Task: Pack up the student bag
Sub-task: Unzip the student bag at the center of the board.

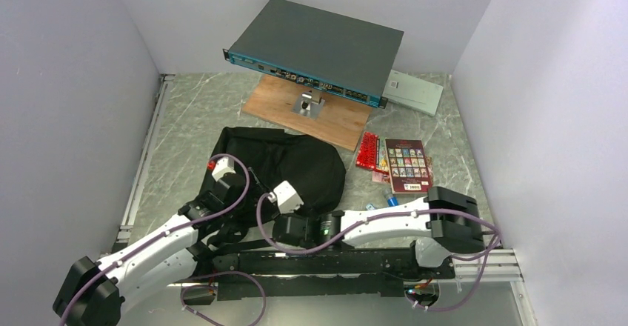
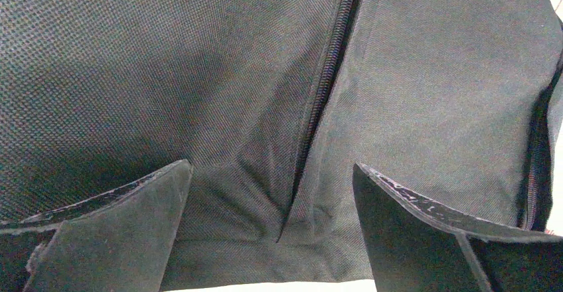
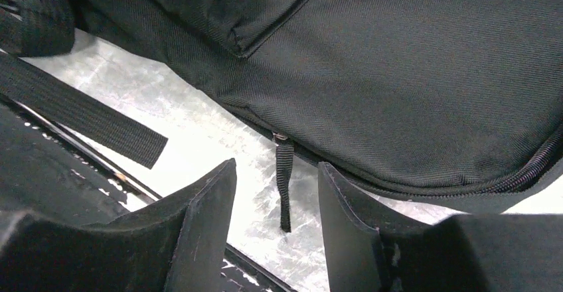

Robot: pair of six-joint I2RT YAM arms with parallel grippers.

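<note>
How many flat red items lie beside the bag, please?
2: a bright red packet right of the bag, and a darker red book just right of that. Small bits peek out beneath them; more may be hidden.

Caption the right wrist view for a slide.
Open right gripper frames the zipper pull strap at the edge of the black student bag.

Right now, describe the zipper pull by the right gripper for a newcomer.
Find the black backpack mid-table. At its near edge, before the right gripper, a zipper pull lies on the tabletop. It's narrower than the loose strap beside it, fixed to the zipper.
</note>
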